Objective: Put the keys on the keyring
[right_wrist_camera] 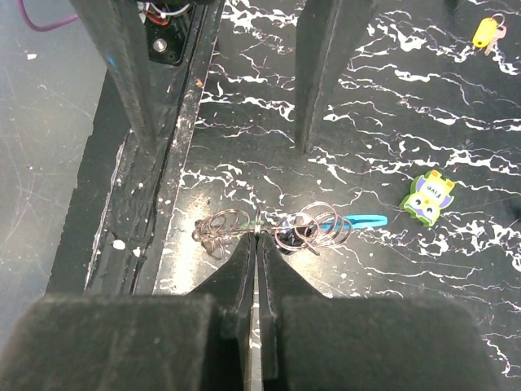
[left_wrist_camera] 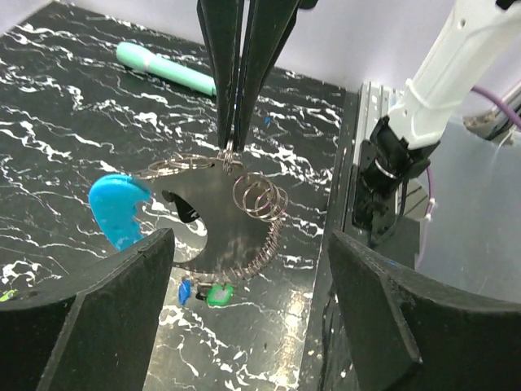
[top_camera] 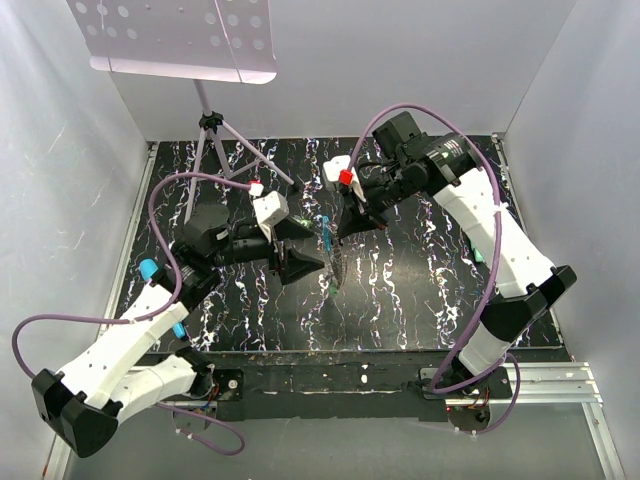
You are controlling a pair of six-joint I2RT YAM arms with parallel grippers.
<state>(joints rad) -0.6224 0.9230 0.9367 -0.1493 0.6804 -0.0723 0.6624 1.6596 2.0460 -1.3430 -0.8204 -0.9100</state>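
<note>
The table (top_camera: 420, 290) top is black with white veining, smooth and glossy, with a sheen toward its near edge. The keyring (left_wrist_camera: 259, 199) is thin grey metal with a soft shine, and its clip (left_wrist_camera: 118, 208) is smooth bright blue plastic. The keys (left_wrist_camera: 207, 292) have blue and green plastic heads. The left gripper (top_camera: 306, 247) has fingers (left_wrist_camera: 122, 293) of matt black, faintly grainy plastic. The arm shells (top_camera: 120, 355) are smooth white plastic. The marker (left_wrist_camera: 167, 69) is satin teal plastic.
</note>
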